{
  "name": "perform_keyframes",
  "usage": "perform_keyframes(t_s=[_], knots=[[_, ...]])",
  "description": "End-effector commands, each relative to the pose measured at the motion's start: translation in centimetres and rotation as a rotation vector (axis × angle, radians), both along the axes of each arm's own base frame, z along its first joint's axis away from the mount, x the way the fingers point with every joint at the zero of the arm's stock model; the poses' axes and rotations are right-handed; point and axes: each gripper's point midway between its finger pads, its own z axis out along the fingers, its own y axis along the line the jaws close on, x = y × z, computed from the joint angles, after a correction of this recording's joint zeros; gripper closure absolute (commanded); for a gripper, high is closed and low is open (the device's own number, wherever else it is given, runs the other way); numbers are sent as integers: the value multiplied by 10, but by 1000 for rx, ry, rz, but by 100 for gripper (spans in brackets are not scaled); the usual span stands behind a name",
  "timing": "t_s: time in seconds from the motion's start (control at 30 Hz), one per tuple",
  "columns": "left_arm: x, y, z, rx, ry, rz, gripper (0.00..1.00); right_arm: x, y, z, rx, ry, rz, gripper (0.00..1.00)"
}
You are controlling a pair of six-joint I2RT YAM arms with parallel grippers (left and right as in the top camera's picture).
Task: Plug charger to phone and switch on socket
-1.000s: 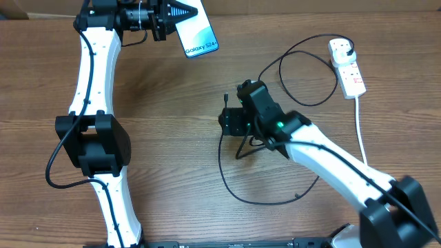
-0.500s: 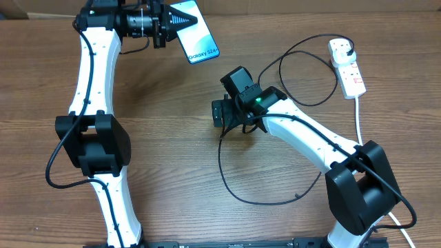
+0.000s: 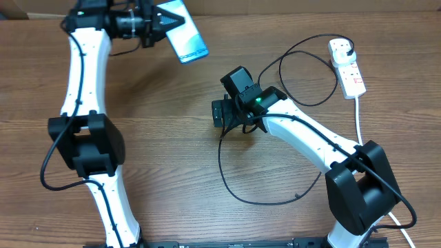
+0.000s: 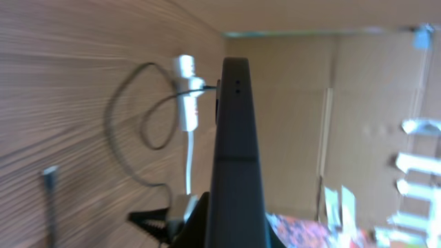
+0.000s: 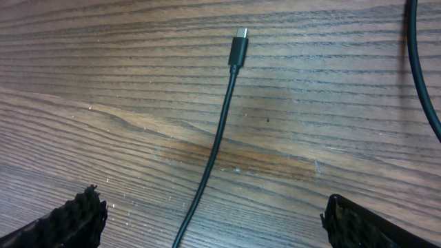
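My left gripper (image 3: 160, 22) is shut on the phone (image 3: 185, 38) and holds it in the air over the far left of the table, light-blue screen up. In the left wrist view the phone (image 4: 234, 138) shows edge-on. The charger's black cable (image 3: 265, 204) loops over the table, with its plug in the socket (image 3: 348, 67) at the far right. My right gripper (image 3: 219, 114) is open and low over the cable's free end. In the right wrist view the connector (image 5: 238, 48) lies on the wood ahead of the open fingers (image 5: 215, 213), and the cable runs between them.
The socket's thick white cord (image 3: 361, 131) runs along the right side towards the front edge. Cardboard lines the table's far edge (image 3: 310, 5). The socket (image 4: 186, 96) also shows in the left wrist view, blurred.
My left arm has carried the phone a little to the left. My right gripper moved left and farther over the cable's free end a second ago and has since held still.
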Motion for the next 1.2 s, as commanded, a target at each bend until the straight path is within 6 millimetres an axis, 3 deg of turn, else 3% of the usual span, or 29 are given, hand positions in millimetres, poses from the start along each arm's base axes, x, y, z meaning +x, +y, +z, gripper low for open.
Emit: perform_keyframes(t_s=[0.0,0.2,0.3,0.53,0.73,1.17], knots=[[-3,26,5,107,-73,47,96,10,4,15,11,-45,-2,0],[-24,64,-55,450,50,83,96,10,4,15,11,-45,-2,0],[-37,79,-74,583,96,66,96,10,4,15,11,-45,-2,0],[-44,84,-79,628,111,44,96,10,4,15,11,-45,-2,0],[-44,82,-92,779,112,31,96,10,4,15,11,-45,-2,0],[-45,39,-92,786,65,-39,96,10,4,15,11,-45,-2,0]])
